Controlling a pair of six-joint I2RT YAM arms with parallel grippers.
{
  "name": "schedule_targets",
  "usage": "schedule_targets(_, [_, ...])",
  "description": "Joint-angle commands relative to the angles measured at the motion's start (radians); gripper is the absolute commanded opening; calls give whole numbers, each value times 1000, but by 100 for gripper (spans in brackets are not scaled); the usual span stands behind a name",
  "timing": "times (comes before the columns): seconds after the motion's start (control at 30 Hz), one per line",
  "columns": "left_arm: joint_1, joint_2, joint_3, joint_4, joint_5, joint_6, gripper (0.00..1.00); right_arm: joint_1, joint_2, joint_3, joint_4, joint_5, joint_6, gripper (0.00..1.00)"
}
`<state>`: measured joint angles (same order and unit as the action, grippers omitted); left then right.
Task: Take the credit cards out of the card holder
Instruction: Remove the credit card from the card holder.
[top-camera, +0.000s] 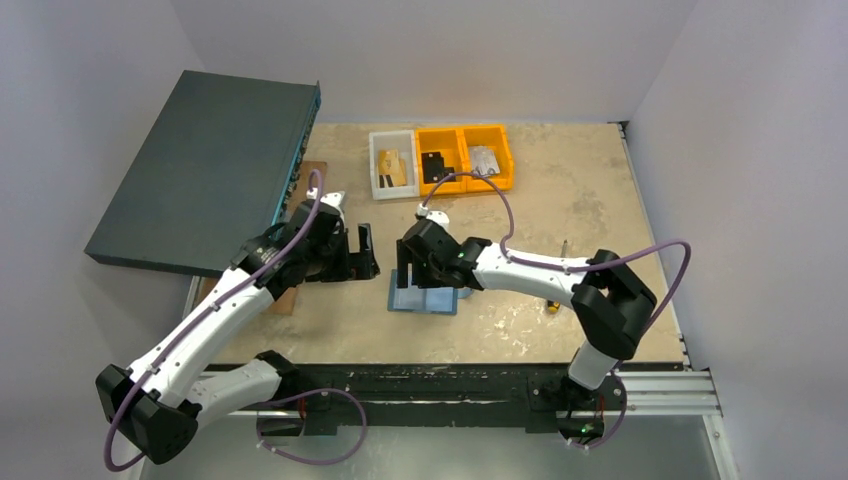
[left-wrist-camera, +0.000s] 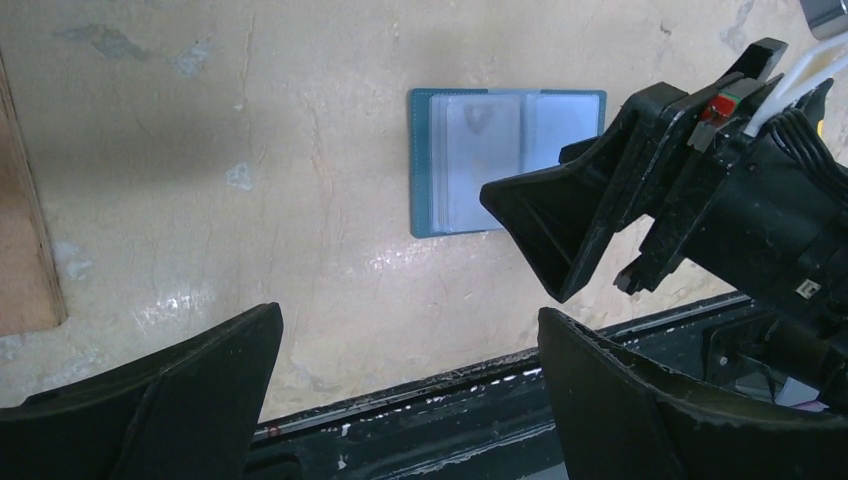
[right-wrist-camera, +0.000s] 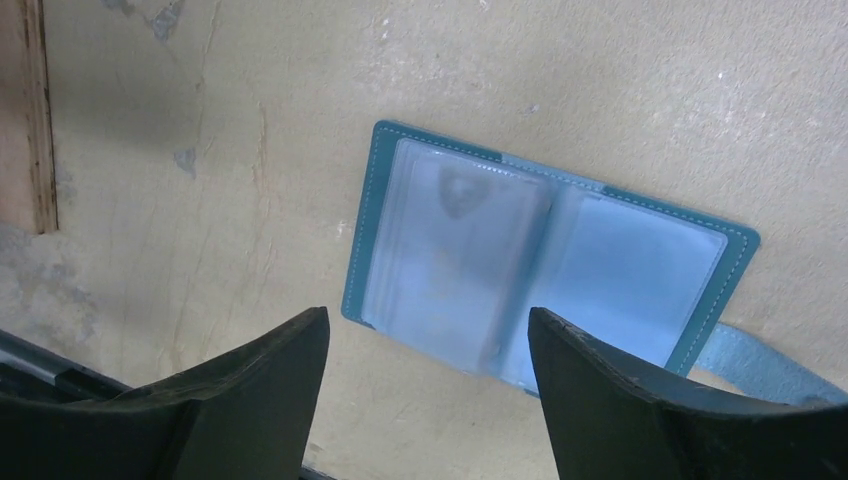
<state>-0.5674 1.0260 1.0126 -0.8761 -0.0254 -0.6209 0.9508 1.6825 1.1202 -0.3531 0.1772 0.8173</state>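
Note:
The card holder (top-camera: 424, 299) lies open flat on the table, its pale blue clear pockets facing up (right-wrist-camera: 520, 260). Whether a card sits in those pockets I cannot tell. My right gripper (top-camera: 425, 270) hovers just above its back left part, open (right-wrist-camera: 428, 318), with nothing between its fingers. My left gripper (top-camera: 358, 252) stands open to the left of the holder (left-wrist-camera: 470, 160), empty (left-wrist-camera: 410, 320), apart from it. A gold-tan packet lies in the white bin. A silvery-grey plastic bag (top-camera: 485, 160) lies in the right orange bin.
Three bins stand in a row at the back: a white bin (top-camera: 375, 170) and two orange bins (top-camera: 455, 135); the middle one holds a dark item (top-camera: 436, 165). A large dark teal box (top-camera: 210, 170) leans at the left. A wooden board (top-camera: 283, 300) lies under the left arm. A small yellow-tipped object (top-camera: 553, 305) lies by the right arm.

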Motion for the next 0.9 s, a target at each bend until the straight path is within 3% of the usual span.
schedule_targets(0.0, [7,-15,-22,49,21,-26,100,31,21,31,2,97,43,69])
schedule_targets(0.17, [6,-18,-44,56,21,-34,100,37,79,67,-23,101,39,58])
schedule_targets(0.67, [7,16,-72,83,39,-48,100,31,177,75,-9,32,-12,52])
schedule_targets(0.87, [5,48,-85,104,72,-66,100,-23,170,3,40,-25,-43,37])
